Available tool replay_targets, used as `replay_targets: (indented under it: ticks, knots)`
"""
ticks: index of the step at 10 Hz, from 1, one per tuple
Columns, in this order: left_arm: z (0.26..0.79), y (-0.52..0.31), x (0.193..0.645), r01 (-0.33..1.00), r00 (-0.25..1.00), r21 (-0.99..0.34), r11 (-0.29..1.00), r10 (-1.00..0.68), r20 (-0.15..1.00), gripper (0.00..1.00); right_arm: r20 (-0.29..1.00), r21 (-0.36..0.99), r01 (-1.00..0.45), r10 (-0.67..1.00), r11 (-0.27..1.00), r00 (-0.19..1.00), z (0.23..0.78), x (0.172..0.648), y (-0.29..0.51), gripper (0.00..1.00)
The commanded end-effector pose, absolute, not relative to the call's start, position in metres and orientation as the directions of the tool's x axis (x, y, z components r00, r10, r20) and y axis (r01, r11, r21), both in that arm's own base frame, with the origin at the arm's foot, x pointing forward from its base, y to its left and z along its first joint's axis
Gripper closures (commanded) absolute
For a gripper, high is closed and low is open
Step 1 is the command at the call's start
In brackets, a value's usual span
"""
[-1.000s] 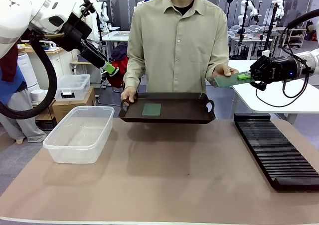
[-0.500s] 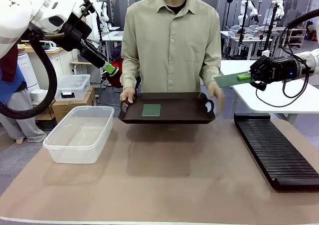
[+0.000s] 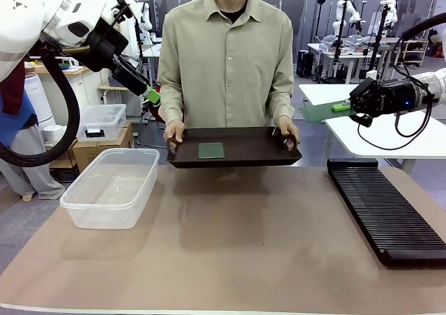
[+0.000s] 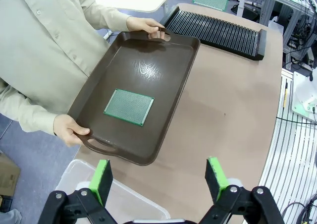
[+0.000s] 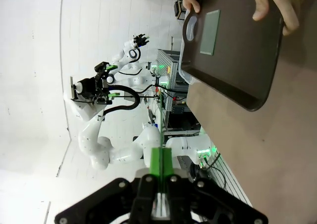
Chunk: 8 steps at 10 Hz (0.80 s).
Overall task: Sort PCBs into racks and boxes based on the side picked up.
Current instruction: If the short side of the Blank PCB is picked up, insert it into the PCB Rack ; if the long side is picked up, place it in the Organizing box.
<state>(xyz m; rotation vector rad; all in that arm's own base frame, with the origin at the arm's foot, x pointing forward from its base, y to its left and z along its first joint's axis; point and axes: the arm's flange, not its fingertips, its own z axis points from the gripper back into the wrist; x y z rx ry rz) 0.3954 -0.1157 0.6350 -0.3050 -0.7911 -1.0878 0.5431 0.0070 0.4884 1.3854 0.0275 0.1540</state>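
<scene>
- The table (image 3: 244,259) runs off the bottom edge of the front view, so I cannot see its near corners
- A person (image 3: 226,57) stands at 12 o'clock; the head is cut off at the top and the legs are hidden behind the tray
- The rack (image 3: 387,214) lies flat at 4 o'clock, with its outer edge clipped by the picture's side
- The box (image 3: 104,214) sits at 9 o'clock, and my left wrist view catches a large part of it behind my fingers
- The tray (image 3: 258,148) is held level above the table's 12 o'clock edge, and the person's hands cover both of its handles
- The tray PCB (image 3: 211,151) lies flat on the tray, toward its 9 o'clock half; I cannot tell which face is up
- The held PCB (image 3: 317,113) juts out from my right claw (image 3: 343,107) at 2 o'clock, clamped by one edge; in that wrist's view the pads are pressed together and the board is too thin to make out
- My left claw (image 3: 152,95) hangs high at 10 o'clock, fingers spread wide on nothing
</scene>
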Motion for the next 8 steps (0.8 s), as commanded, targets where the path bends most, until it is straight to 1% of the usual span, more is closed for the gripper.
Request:
replay_targets:
  ticks: [1,4,5,6,7,8]
  knots:
    - [0.633,-0.114,0.396,0.883,0.227,0.135,0.450,-0.661,0.715,0.00,0.069,0.980,-0.091,0.125,0.176,0.990,0.488,0.543,0.007,1.00]
    - [0.633,-0.114,0.396,0.883,0.227,0.135,0.450,-0.661,0.715,0.00,0.069,0.980,-0.091,0.125,0.176,0.990,0.488,0.543,0.007,1.00]
    - [0.633,-0.114,0.396,0.883,0.227,0.135,0.450,-0.661,0.715,0.00,0.071,0.980,-0.093,0.125,0.176,0.990,0.488,0.543,0.007,0.98]
    - [0.633,-0.114,0.396,0.883,0.227,0.135,0.450,-0.661,0.715,0.00,0.090,0.977,-0.115,0.141,0.182,0.986,0.490,0.545,0.002,0.98]
    - [0.633,-0.114,0.396,0.883,0.227,0.135,0.450,-0.661,0.715,0.00,0.152,0.970,-0.178,0.159,0.168,0.976,0.493,0.547,-0.007,0.98]
    - [0.633,-0.114,0.396,0.883,0.227,0.135,0.450,-0.661,0.715,0.00,0.240,0.951,-0.266,0.163,0.161,0.957,0.498,0.550,-0.022,0.98]
